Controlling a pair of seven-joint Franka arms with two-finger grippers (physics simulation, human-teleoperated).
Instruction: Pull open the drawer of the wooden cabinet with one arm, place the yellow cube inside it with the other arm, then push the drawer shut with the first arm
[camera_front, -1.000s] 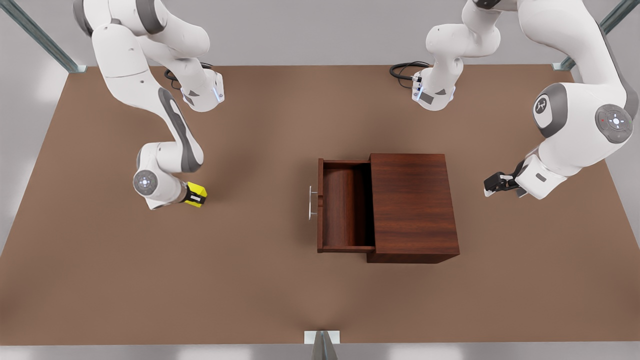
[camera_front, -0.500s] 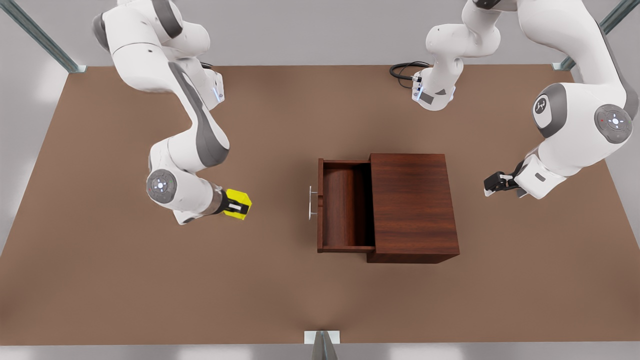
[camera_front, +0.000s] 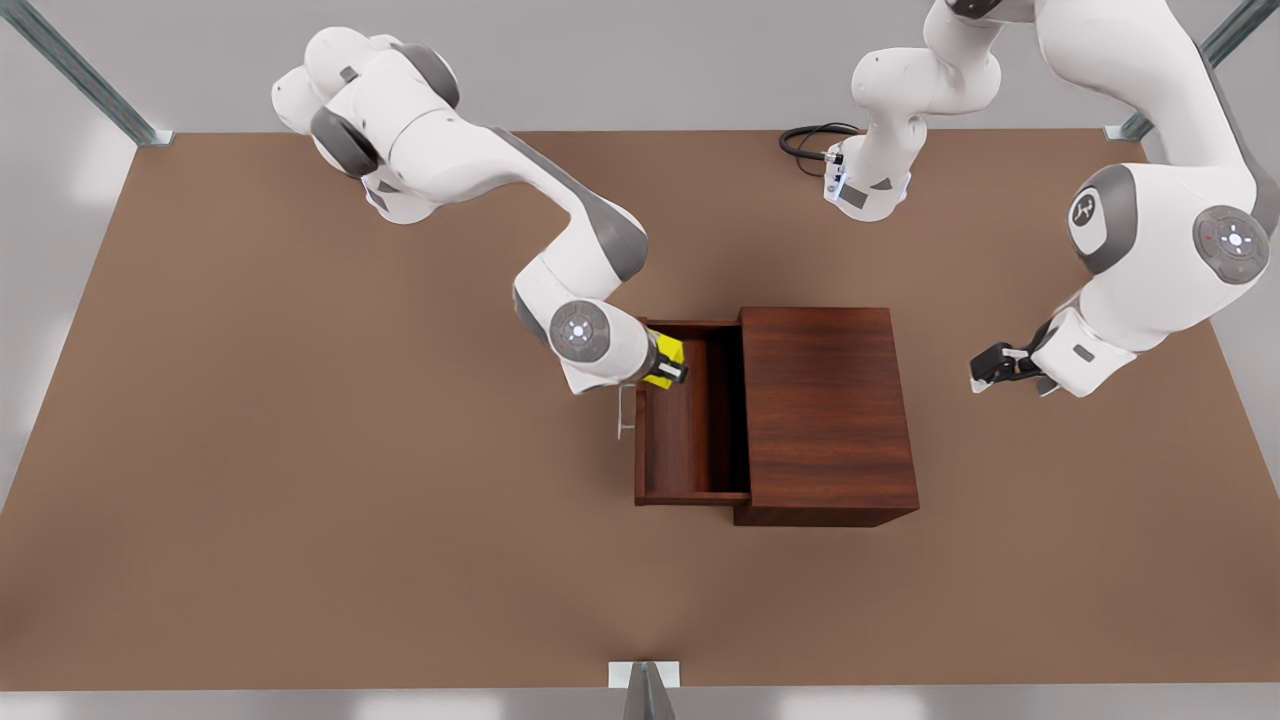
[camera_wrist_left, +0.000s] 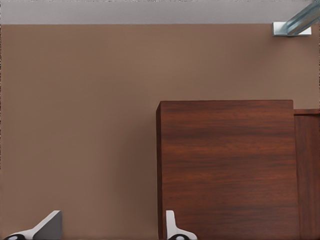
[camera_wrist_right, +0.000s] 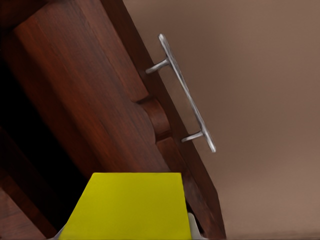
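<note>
1. In the front view the wooden cabinet (camera_front: 825, 415) stands right of centre on the brown counter (camera_front: 300, 500), with its drawer (camera_front: 690, 420) pulled out toward the front view's left and the inside open to view.
2. The drawer's thin silver bar handle (camera_front: 624, 410) sticks out from the front panel on the left side of the drawer; the right wrist view shows that handle (camera_wrist_right: 187, 95) running diagonally across the upper middle of the frame.
3. The right gripper (camera_front: 672, 366) sits just left of centre in the front view, over the upper left corner of the open drawer, pinching the yellow cube (camera_front: 664, 360) between its fingers.
4. In the right wrist view the yellow cube (camera_wrist_right: 127, 205) fills the lower middle of the frame, with the drawer's front panel (camera_wrist_right: 100, 100) and its dark interior beyond it.
5. The left gripper (camera_front: 990, 368) waits at the right of the front view, apart from the cabinet's right side; its fingers (camera_wrist_left: 47, 227) are spread, as the left wrist view shows along the bottom edge, with the cabinet top (camera_wrist_left: 225, 165) at lower right of that frame.
</note>
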